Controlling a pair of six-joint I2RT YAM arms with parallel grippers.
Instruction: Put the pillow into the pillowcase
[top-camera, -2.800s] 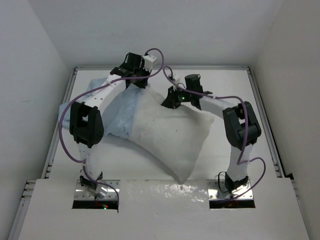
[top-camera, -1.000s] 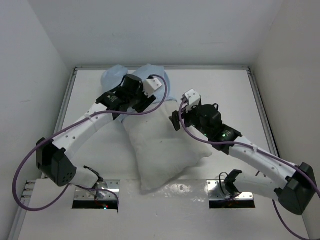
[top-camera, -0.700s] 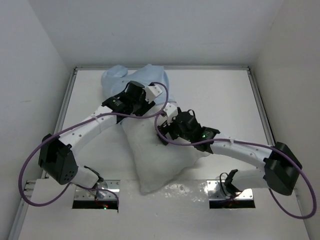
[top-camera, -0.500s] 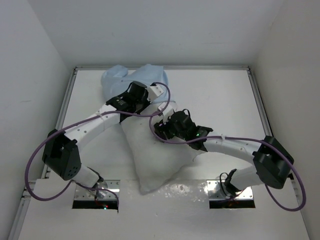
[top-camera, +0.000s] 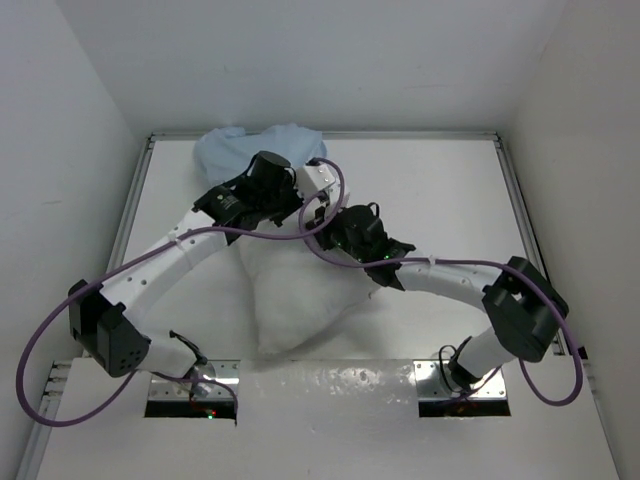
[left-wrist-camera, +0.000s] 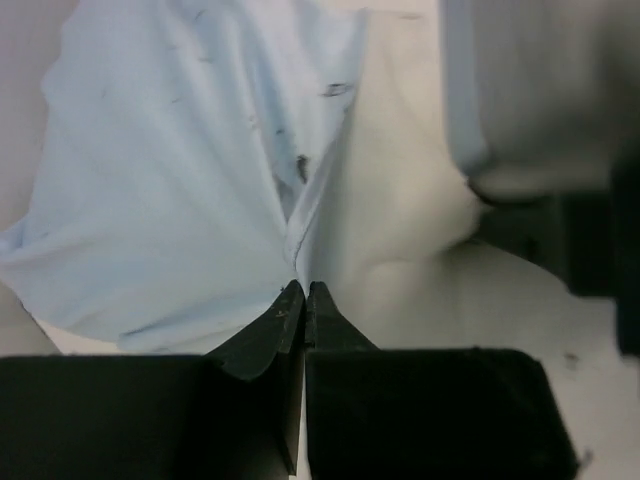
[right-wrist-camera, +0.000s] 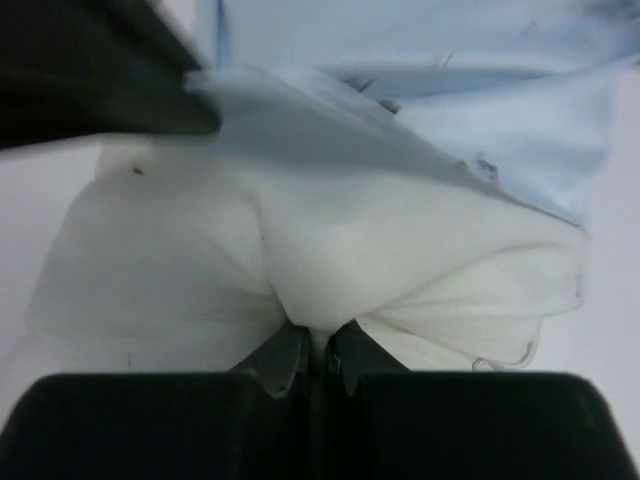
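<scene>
The white pillow (top-camera: 300, 290) lies at the table's middle, its far end under both grippers. The light blue pillowcase (top-camera: 235, 150) is bunched at the back left. My left gripper (top-camera: 300, 195) is shut on the pillowcase's edge (left-wrist-camera: 180, 180), where blue cloth meets white pillow fabric (left-wrist-camera: 390, 210) at the fingertips (left-wrist-camera: 303, 292). My right gripper (top-camera: 335, 235) is shut on a pinched fold of the pillow (right-wrist-camera: 330, 260); the blue pillowcase (right-wrist-camera: 480, 110) drapes over the pillow's far end just beyond it (right-wrist-camera: 318, 335).
A raised white rim (top-camera: 140, 200) borders the table, with white walls behind and at both sides. Purple cables (top-camera: 330, 200) loop off both arms above the pillow. The right half of the table surface (top-camera: 460, 210) is bare white.
The left gripper has drawn the pillowcase forward and up over the pillow's far end. The right gripper has moved up, and slightly left and forward. The pillow has shifted left.
</scene>
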